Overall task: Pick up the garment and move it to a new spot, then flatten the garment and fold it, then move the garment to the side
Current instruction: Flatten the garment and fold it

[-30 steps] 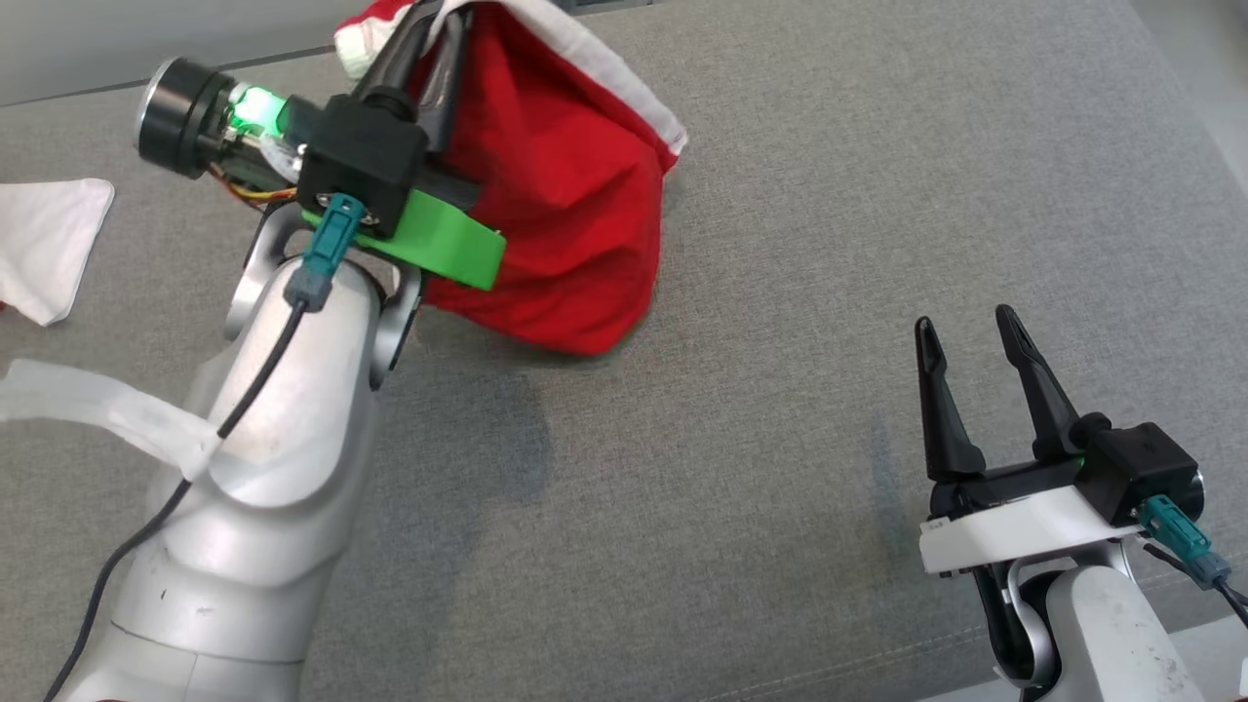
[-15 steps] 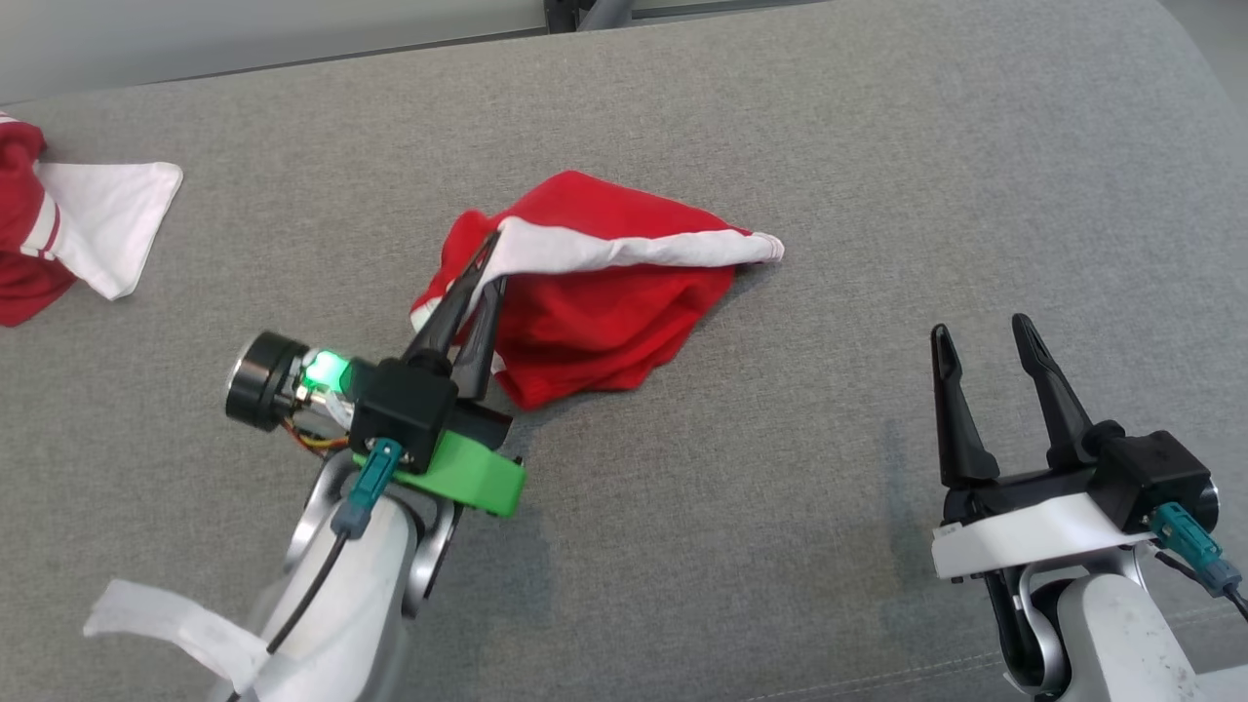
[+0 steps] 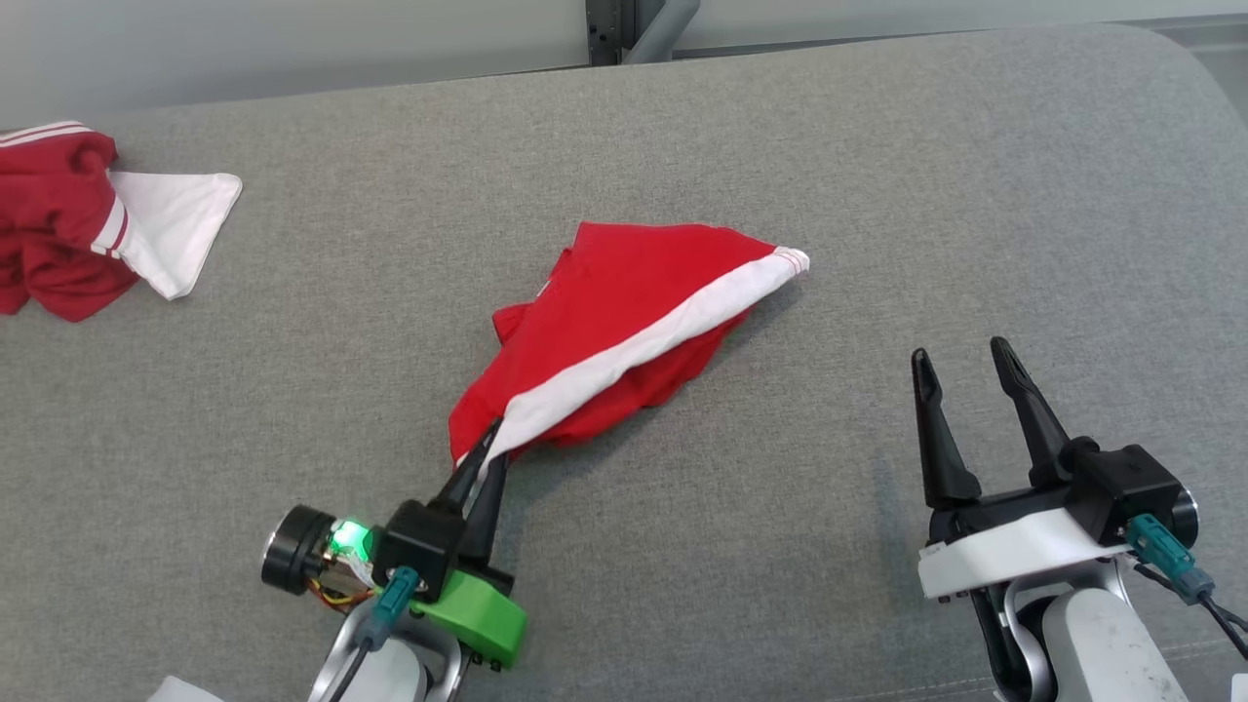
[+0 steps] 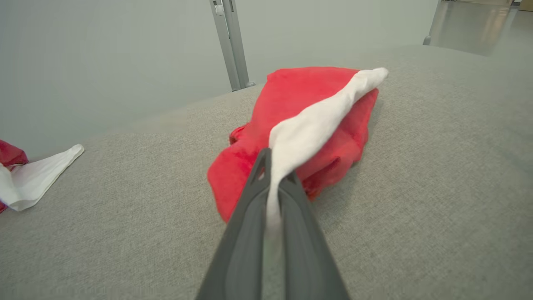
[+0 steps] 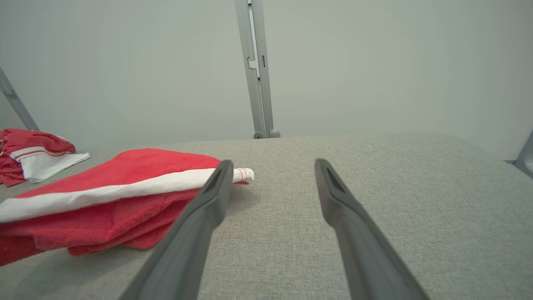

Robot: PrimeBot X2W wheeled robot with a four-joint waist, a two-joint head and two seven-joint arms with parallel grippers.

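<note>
Two pincers, two jobs. Your left pincer (image 3: pixel 492 444) is clamped tight on the white-trimmed edge of the red cloth garment (image 3: pixel 634 292) and sits low over the grey fabric-covered surface (image 3: pixel 877 195). That pulls the white band taut toward you, while the rest of the garment lies bunched in the middle of the surface. Your right pincer (image 3: pixel 960 351) stands spread wide and empty, well apart on the right, probably kept ready to take a second corner for flattening. Another crumpled red-and-white garment (image 3: pixel 58 224) lies far off at the left edge.

A second ago the garment hung like a bag from the raised left pincer. Now it is laid down, with that arm drawn back and low. The camera has shifted too, and the right pincer looks unchanged.
</note>
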